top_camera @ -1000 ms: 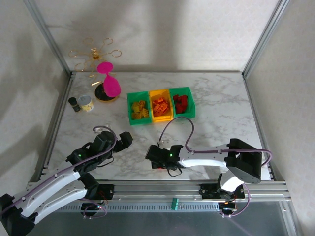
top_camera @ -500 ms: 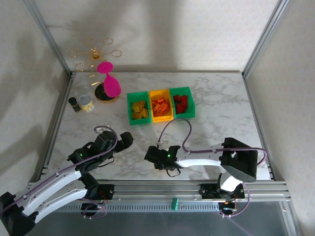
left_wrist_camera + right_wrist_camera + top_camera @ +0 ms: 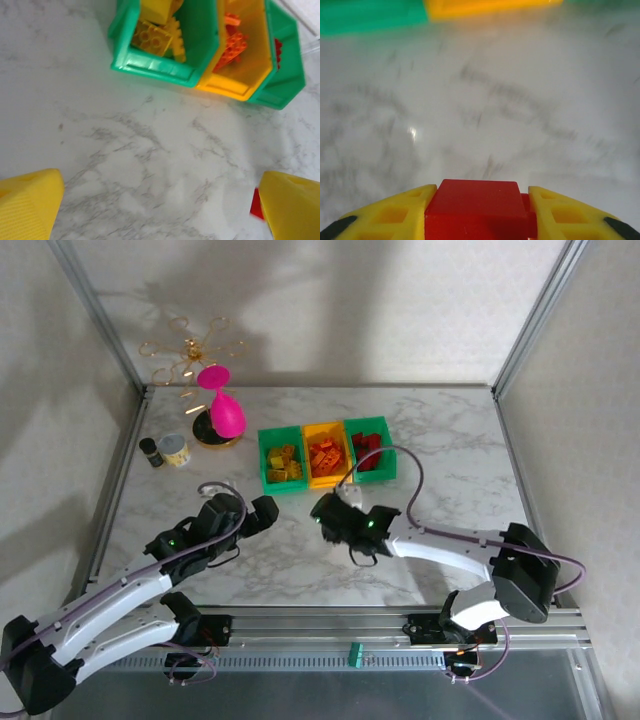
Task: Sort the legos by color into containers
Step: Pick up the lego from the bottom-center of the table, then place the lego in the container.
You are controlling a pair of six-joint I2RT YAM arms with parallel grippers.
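Observation:
Three containers stand in a row at the table's middle back: a green bin (image 3: 281,462) with yellow legos (image 3: 155,37), a yellow-orange bin (image 3: 327,455) with orange legos (image 3: 232,47), and a green bin (image 3: 371,448) with red legos (image 3: 368,450). My right gripper (image 3: 324,510) hovers just in front of the bins, shut on a red lego (image 3: 476,205) that sits between its yellow fingers (image 3: 395,215). Beside it, on the left, my left gripper (image 3: 264,512) is open and holds nothing, its fingertips (image 3: 30,200) spread wide above bare marble.
At the back left are a pink hourglass-shaped object (image 3: 223,412) on a round base, a gold wire stand (image 3: 188,348), a small round tin (image 3: 175,450) and a dark little bottle (image 3: 150,452). Metal frame posts rise at the back corners.
My right gripper closed on the red lego near the front edge and carried it up and back toward the bins. The left arm edged toward the bins and right, still open.

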